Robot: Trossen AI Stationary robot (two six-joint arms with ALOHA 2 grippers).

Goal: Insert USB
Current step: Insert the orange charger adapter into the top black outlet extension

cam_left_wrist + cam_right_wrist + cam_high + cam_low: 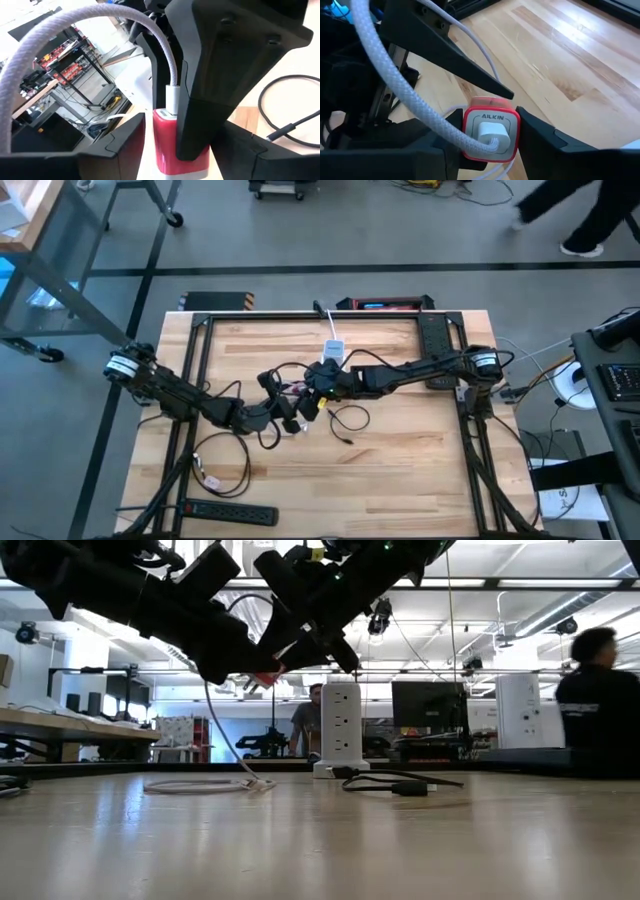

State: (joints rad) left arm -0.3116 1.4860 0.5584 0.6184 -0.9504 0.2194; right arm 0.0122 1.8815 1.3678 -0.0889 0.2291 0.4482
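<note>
Jaws of both grippers meet above the counter [400, 470]: the right gripper [490, 150] is clamped on the red charger [491, 131], the left gripper [170, 150] is part open close to it. White USB plug [492, 132] seems already seated; next, release gently.

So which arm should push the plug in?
Probably the left: its gripper is by the white plug, while the right gripper clamps the red charger steady.

Plastic, braid and pale wood

We see a glossy red-and-white plastic charger [491, 135], a woven white cable [395, 82], matt black end effector fingers [235, 65], and a smooth wooden desk [400, 480].
</note>
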